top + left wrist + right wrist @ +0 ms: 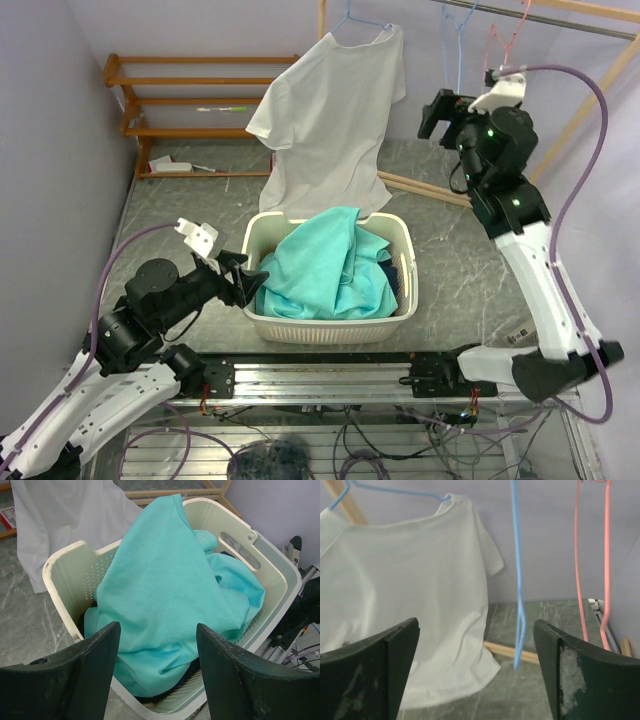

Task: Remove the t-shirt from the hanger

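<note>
We judge the task to be at its opening step: the white t-shirt (325,130) is not yet off its hanger (395,491), and neither arm has hold of it. The right claw (436,122) is raised near the rail (540,20), to the right of the shirt. Its fingers stand wide apart with nothing between them. From its wrist we look across at the shirt's right shoulder and sleeve, past two bare hangers, one blue (517,580) and one pink (580,555). The left claw (248,280) sits low at the left side of the basket (330,325), also open and empty, and it points at the teal cloth (325,265) heaped inside.

The next move, as we see it, calls for the right claw to go left past the bare hangers and pinch the fabric at the near shoulder or sleeve. It should then draw that side off the hanger's arm and not tug straight down, which might drag the hanger along or catch the collar.

The shirt is thin, plain and limp. Its right shoulder sits squarely on the hanger, while the left side droops with the sleeve sagging outward. The body hangs in soft folds and the hem reaches the far rim of the basket, just above the grey surface (460,250)
</note>
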### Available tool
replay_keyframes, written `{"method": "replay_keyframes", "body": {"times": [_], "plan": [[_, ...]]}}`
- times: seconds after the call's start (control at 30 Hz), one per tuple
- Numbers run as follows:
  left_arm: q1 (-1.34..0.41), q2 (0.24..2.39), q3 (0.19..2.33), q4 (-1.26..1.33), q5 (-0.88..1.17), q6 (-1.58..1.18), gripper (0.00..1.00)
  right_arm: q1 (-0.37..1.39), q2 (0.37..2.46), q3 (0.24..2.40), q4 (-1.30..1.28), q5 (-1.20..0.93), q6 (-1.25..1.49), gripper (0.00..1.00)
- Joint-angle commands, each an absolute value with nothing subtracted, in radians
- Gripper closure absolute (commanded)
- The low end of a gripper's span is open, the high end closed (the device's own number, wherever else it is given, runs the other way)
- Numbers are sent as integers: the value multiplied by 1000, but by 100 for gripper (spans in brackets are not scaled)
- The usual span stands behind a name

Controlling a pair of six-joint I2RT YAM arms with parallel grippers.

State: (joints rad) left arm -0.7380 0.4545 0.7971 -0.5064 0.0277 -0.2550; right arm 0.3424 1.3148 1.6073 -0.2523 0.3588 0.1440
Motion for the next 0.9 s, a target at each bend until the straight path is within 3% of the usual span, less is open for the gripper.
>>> {"method": "replay_keyframes", "body": {"times": [0.0, 0.23, 0.3, 0.4, 0.57, 0.73, 0.87], "plan": [[-742, 469, 793, -506, 16, -263, 27, 339, 1177, 1531, -414, 230, 235, 0], [-743, 548, 796, -492, 24, -247, 26, 341, 912, 1257, -584, -14, 334, 2], [-743, 584, 802, -472, 27, -242, 27, 341, 847, 1171, -613, -110, 344, 12], [-742, 654, 830, -396, 45, -261, 30, 341, 752, 1064, -638, -222, 346, 36], [-742, 862, 944, -266, 43, -322, 34, 341, 641, 1028, -706, -191, 322, 69], [-743, 1121, 1052, -148, 16, -390, 35, 341, 625, 1031, -731, -152, 299, 72], [-759, 1291, 1072, -104, 67, -428, 44, 341, 616, 1041, -751, -123, 290, 70]]}}
